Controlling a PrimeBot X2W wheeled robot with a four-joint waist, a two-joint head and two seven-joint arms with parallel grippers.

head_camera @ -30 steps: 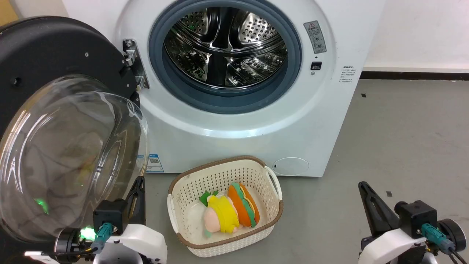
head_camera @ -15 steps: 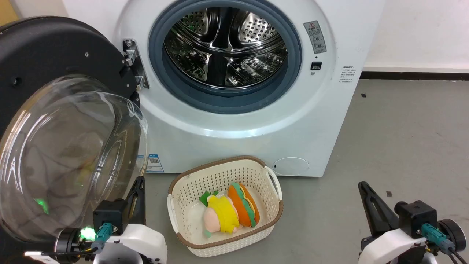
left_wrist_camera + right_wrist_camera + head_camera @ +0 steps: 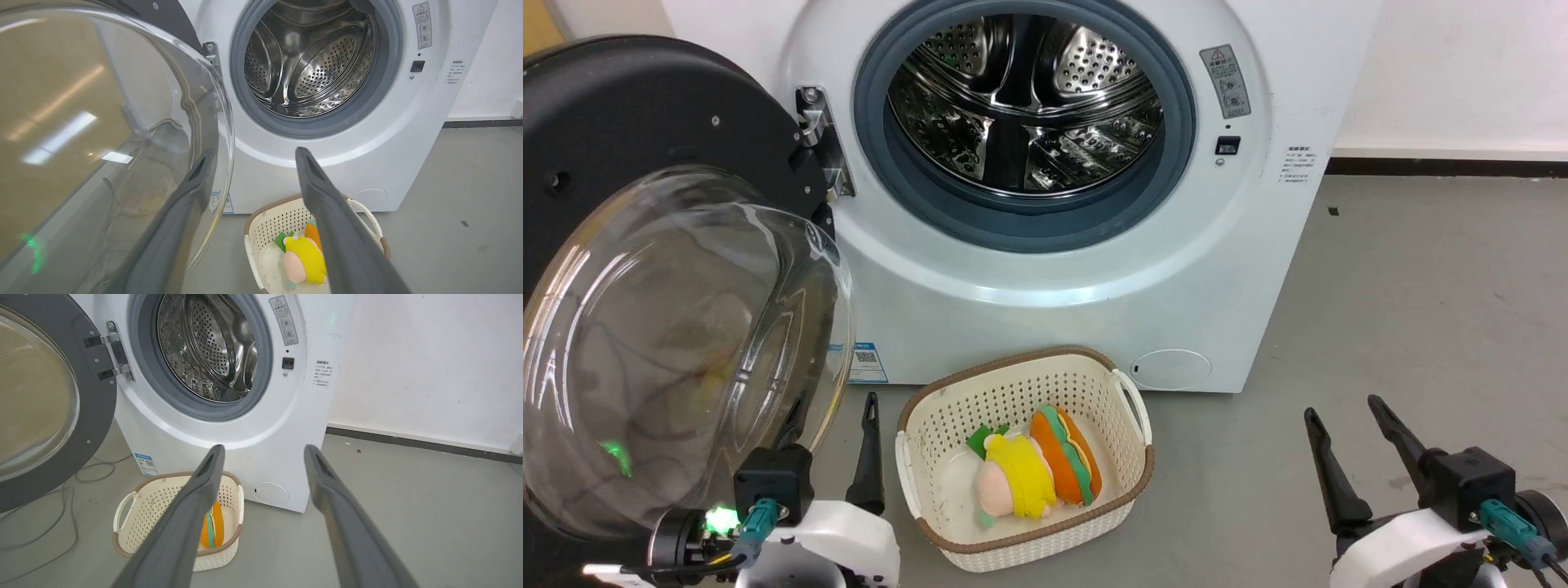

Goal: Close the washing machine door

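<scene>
Washing machine (image 3: 1045,278): white front-loader on the grey floor (image 3: 1421,310); I see its grey-gasketed opening uncovered and the perforated steel drum (image 3: 1021,106) bare inside.
Washing machine door (image 3: 621,114): swung wide open, hanging on the metal hinge (image 3: 817,143) at the left of the machine's opening, with the black rim turned away from the machine's front and the clear glass bowl bulging towards me.
Basket (image 3: 1029,555): cream perforated basket with a brown rim, on the floor just in front of the machine, below its opening.
Left gripper (image 3: 833,404): low in front of the machine's left side, between door and basket; jaws spread wide and holding nothing. I see one finger through the glass bowl's edge and cannot tell whether it touches.
Right gripper (image 3: 1341,407): over the floor off the machine's right front corner; jaws wide, holding nothing.
Plush toys: a hot dog plush (image 3: 1066,457) and a yellow-and-pink plush (image 3: 1017,478) lie side by side in the basket.
Round white cap (image 3: 1170,369): low on the machine's front, at the right.
Blue label (image 3: 867,363): low on the machine's front, at the left.
</scene>
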